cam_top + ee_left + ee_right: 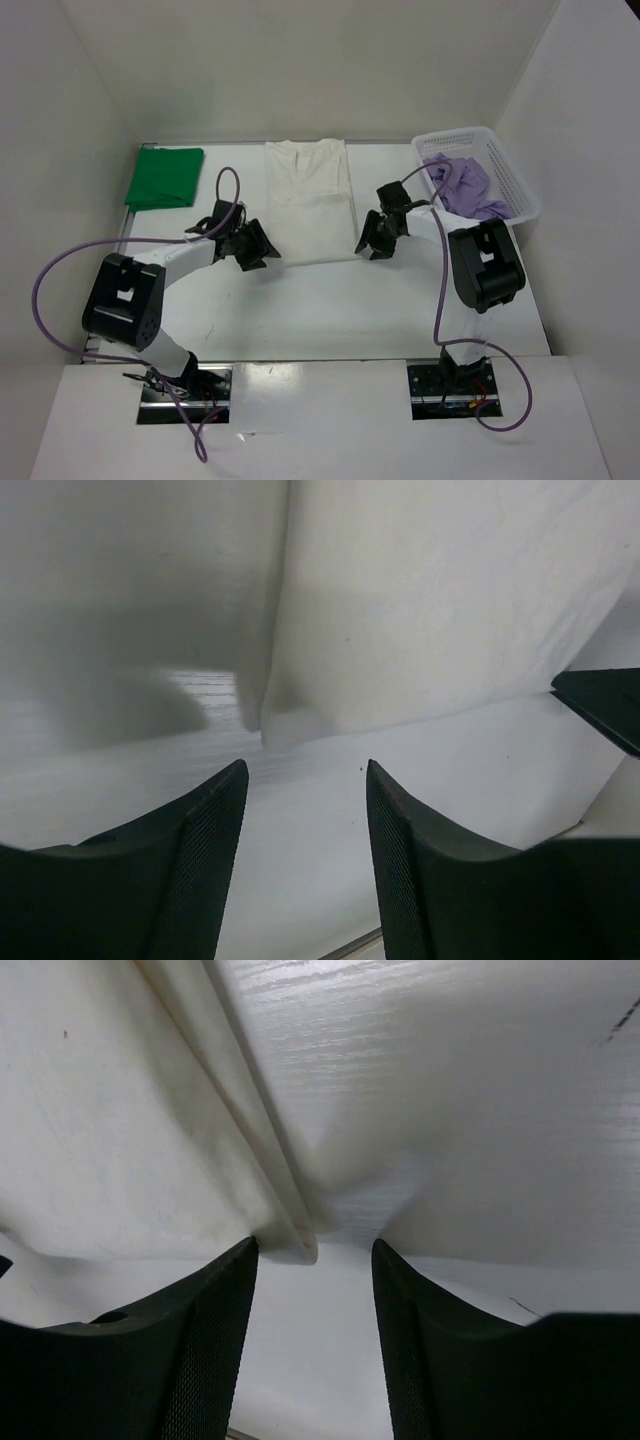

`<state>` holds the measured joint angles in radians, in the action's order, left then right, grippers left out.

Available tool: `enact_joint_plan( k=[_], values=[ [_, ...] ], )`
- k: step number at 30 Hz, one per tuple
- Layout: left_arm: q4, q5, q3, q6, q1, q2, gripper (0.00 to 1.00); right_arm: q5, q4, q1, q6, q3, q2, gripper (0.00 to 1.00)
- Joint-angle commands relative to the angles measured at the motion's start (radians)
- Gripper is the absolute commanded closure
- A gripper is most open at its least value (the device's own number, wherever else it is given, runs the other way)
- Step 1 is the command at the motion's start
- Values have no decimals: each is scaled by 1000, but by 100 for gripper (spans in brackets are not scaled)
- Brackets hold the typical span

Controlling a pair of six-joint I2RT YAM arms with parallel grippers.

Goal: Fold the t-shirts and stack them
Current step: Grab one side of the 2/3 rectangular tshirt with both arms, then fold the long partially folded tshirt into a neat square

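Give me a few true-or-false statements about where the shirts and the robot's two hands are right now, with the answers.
1. The purple shirt lies in the basket. True.
2. The green shirt is spread out in the middle of the table. False: it lies folded at the far left, and the white shirt has the middle.
3. The left hand and the right hand are both open and hold nothing. True.
4. The three shirts are stacked in one pile. False: each lies apart from the others.
5. The left hand is over the green shirt. False: it is at the white shirt's near left corner.
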<state>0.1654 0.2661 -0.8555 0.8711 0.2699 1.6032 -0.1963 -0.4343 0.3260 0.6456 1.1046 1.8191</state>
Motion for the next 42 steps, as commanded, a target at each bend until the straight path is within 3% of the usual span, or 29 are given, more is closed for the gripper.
enact_joint_plan(
  k=[1, 7, 13, 16, 17, 20, 23, 28, 31, 32, 35, 38, 42],
  values=[
    [-47, -53, 33, 20, -40, -51, 39, 21, 72, 15, -3, -17, -12, 44],
    [-67, 31, 33, 8, -40, 44, 36, -2, 97, 15, 6, -35, 8, 59],
    [-99, 65, 12, 8, -8, 131, 47, -11, 106, 15, 6, -35, -1, 72],
    [-112, 88, 3, 17, 2, 184, 62, -20, 106, 15, 15, -46, -1, 84],
    [-112, 88, 3, 17, 2, 184, 74, -20, 106, 24, 15, -46, -12, 91],
    [-72, 61, 3, 17, 2, 152, 87, -6, 77, 33, 34, -58, -44, 100],
    [-14, 39, 27, -9, 2, 74, 96, 3, 66, 82, 55, -124, -102, 100],
    [129, 111, 169, -18, 2, -130, 100, -43, 42, 197, 164, -309, -294, 100],
    [261, 168, 266, 2, 2, -349, 100, -84, -10, 284, 233, -418, -473, 100],
    [328, 185, 282, 14, 2, -471, 100, -95, -58, 294, 264, -434, -524, 100],
    [428, 232, 273, 68, 2, -642, 100, -86, -174, 285, 284, -414, -700, 100],
    [412, 245, 141, 92, 2, -616, 100, -118, -208, 188, 215, -287, -675, 100],
    [330, 188, -127, -7, -37, -294, 100, -106, -173, 81, 60, -32, -479, 100]
  ],
)
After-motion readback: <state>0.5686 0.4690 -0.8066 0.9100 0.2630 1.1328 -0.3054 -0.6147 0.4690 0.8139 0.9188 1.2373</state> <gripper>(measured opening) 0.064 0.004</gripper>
